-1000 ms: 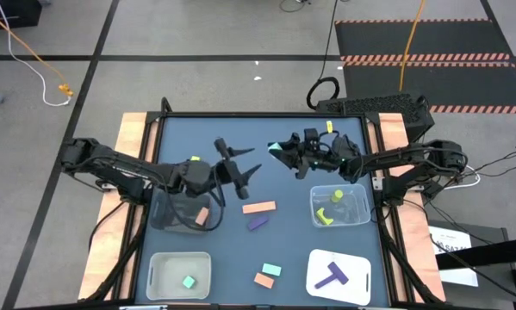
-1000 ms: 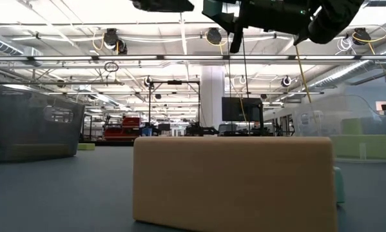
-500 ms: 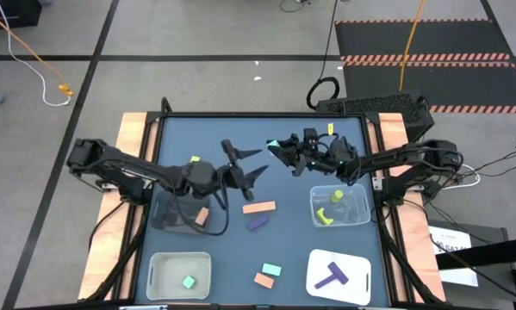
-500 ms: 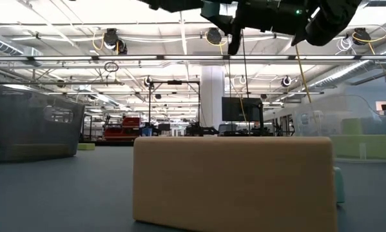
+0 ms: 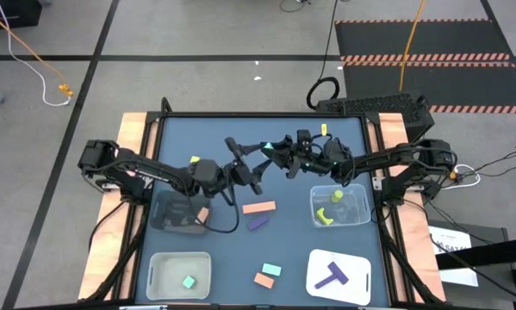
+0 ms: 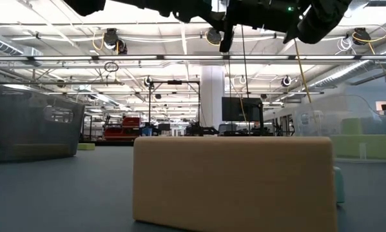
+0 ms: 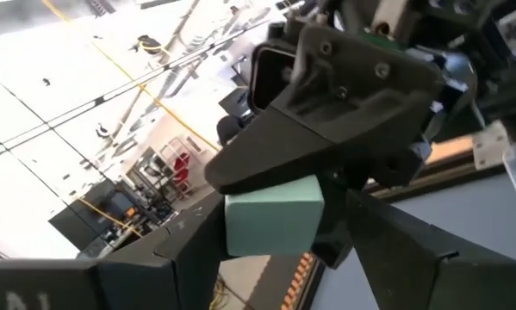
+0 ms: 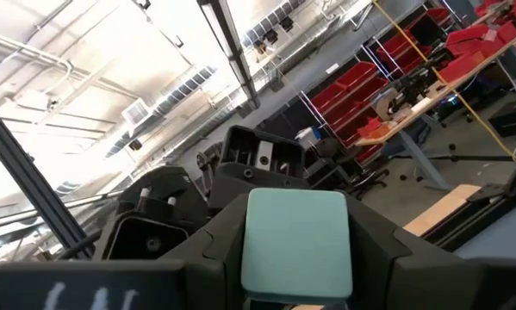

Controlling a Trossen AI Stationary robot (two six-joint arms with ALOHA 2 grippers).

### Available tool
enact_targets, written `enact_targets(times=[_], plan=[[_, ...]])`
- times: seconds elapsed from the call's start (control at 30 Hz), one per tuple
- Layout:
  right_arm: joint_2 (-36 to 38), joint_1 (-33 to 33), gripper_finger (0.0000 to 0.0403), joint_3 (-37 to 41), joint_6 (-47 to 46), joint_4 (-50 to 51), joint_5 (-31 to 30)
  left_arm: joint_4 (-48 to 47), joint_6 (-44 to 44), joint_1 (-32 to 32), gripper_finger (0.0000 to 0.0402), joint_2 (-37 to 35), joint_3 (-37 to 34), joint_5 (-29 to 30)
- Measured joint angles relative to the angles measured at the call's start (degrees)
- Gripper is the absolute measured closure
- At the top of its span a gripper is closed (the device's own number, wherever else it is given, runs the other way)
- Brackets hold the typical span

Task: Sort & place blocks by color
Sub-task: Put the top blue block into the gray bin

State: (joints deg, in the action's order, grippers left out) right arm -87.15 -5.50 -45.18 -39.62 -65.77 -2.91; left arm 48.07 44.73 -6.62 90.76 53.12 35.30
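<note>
Were two slim black jointed arms [image 5: 146, 172] and [image 5: 395, 159], built of matte angular housings with small round screws, trailing looped black cables, tipped with dark tapering fingers [image 7: 395, 245], and lit by small green lamps near the right wrist [image 5: 326, 146].
</note>
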Motion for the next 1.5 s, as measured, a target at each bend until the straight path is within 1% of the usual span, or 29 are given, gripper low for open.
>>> enact_targets(times=[0.07, 0.13, 0.2, 0.27, 0.3, 0.43, 0.6, 0.73, 0.87, 1.03, 1.2, 1.33, 1.5], plan=[[0.0, 0.0, 0.0284, -0.08, -0.09, 0.67, 0.01, 0.76, -0.78, 0.32, 0.0169, 0.0, 0.0, -0.23], [0.0, 0.0, 0.0284, -0.08, -0.19, 0.89, 0.01, 0.99, -1.85, 0.74, 0.0186, 0.0, 0.0, -0.08], [0.0, 0.0, 0.0284, -0.08, -0.21, 0.83, -0.01, 0.87, -2.28, 1.01, 0.0217, 0.0, 0.0, 0.28], [0.0, -0.02, 0.0284, -0.09, -0.43, 1.05, -0.17, 0.55, -2.42, 1.12, 0.026, 0.04, 0.0, 0.53], [0.0, -0.02, 0.0283, -0.08, -0.61, 1.13, -0.31, 0.44, -2.2, 1.12, 0.0269, 0.04, -0.02, 0.71], [0.04, -0.02, 0.0265, -0.08, -0.18, 1.49, 0.26, 0.49, -2.14, 0.78, 0.0267, 0.04, -0.02, 0.71], [2.05, -2.22, 0.0211, 0.0, 3.12, 5.43, 7.38, 0.52, -2.25, -0.55, 0.0267, 0.0, -0.02, 1.63], [5.85, -4.78, 0.0171, 0.03, 5.27, 11.14, 10.55, 0.49, -1.37, -1.77, 0.0267, -0.01, -0.02, 7.81], [10.88, -6.29, 0.0146, 0.05, 9.49, 19.97, 10.68, 0.26, -1.09, -2.57, 0.0267, -0.04, -0.02, 13.6], [16.94, -6.52, 0.0139, 0.05, 15.33, 32.05, 10.7, 0.22, -1.1, -2.54, 0.0267, -0.44, -0.02, 14.43], [20.25, -5.09, 0.0145, 0.05, 18.22, 43.62, 10.68, 5.24, 0.89, -1.98, 0.0267, -0.66, -0.02, 14.81], [20.52, -2.93, 0.0149, 0.05, 19.81, 47.6, 10.66, 8.94, 1.2, -1.76, 0.0267, -0.94, -0.02, 14.88], [19.92, 0.2, 0.0149, 0.06, 22.06, 50.43, 10.63, 7.04, -2.98, -4.52, 0.0267, -1.79, 0.0, 14.72]])
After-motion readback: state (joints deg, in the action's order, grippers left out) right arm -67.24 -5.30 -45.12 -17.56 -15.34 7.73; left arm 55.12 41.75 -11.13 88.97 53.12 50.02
